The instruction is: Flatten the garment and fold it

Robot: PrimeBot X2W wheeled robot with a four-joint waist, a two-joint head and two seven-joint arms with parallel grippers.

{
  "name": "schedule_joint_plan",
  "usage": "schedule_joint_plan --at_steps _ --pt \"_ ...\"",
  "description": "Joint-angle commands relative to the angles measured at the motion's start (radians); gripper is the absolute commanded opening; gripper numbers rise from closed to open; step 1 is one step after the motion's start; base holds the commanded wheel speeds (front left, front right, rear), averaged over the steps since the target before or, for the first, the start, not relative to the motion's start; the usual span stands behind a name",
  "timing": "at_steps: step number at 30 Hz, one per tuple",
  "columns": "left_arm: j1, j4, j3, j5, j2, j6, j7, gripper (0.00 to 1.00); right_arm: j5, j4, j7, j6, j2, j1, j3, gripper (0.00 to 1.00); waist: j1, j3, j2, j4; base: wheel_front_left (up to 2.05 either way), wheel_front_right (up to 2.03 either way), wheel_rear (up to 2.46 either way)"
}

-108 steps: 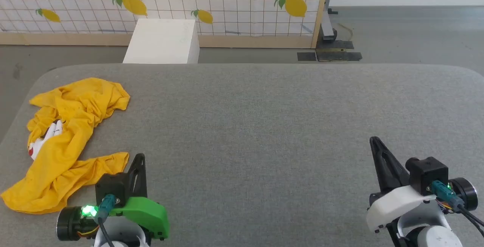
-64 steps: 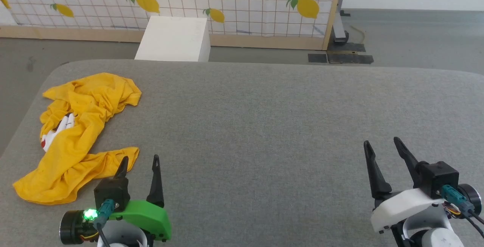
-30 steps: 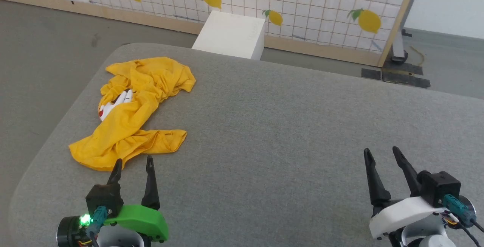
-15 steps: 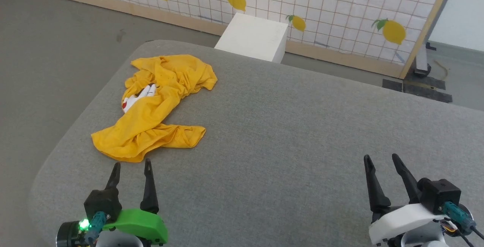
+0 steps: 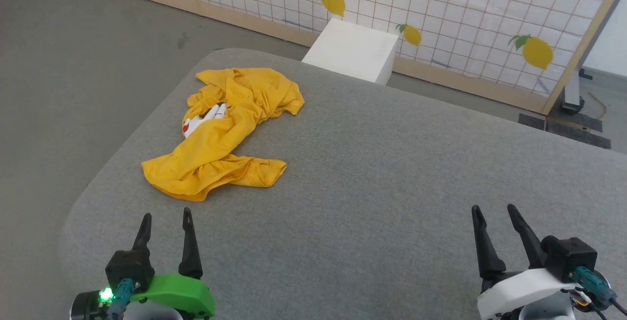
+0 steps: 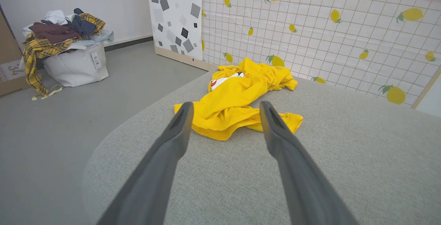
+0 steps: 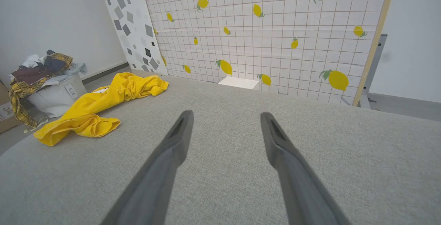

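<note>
The garment (image 5: 228,134) is a mustard-yellow T-shirt lying crumpled in a long heap near the left end of the grey padded table (image 5: 382,163). A bit of its white and red print shows among the folds. My left gripper (image 5: 165,213) stands open just short of the heap's near edge, touching nothing. In the left wrist view the garment (image 6: 237,97) lies straight ahead between the fingers. My right gripper (image 5: 491,208) stands open and empty above the table's near right part, far from the garment (image 7: 100,106).
A white box (image 5: 355,50) stands on the floor behind the table, before a lemon-patterned tiled screen (image 5: 441,6). A white bin heaped with clothes (image 6: 65,52) stands on the floor off the table's left end. The table's rounded left corner (image 5: 78,212) is near my left gripper.
The head camera has turned left, so the garment now sits nearer the picture's middle. Both grippers, seen side-on at first, now show their fingers spread apart. The garment has not moved.
</note>
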Motion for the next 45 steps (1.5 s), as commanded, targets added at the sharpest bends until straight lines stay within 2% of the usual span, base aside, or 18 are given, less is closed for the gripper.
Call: schedule_joint_plan --at_steps 1,15,31,45 --pt "0.014 0.005 0.002 -0.008 -0.003 0.004 -0.01 1.0 0.01 0.007 -0.013 -0.001 0.0 0.015 0.001 1.0 0.0 0.001 0.0 0.011 0.0 0.0 0.0" --pt "0.016 0.025 0.002 -0.019 -0.003 0.02 -0.039 1.0 0.027 0.03 -0.042 -0.001 0.0 0.016 -0.004 1.0 0.0 0.004 0.0 0.062 0.0 0.0 0.0" --pt "0.014 0.045 0.004 0.009 -0.003 0.04 -0.072 1.0 -0.026 0.009 -0.075 -0.002 0.0 0.021 -0.003 1.0 0.0 0.004 0.0 0.11 0.0 0.0 0.0" --pt "0.006 0.041 0.009 0.016 -0.003 0.043 -0.074 1.0 -0.032 0.004 -0.076 -0.002 0.0 0.017 -0.01 1.0 0.0 0.018 0.0 0.101 0.0 0.0 0.0"
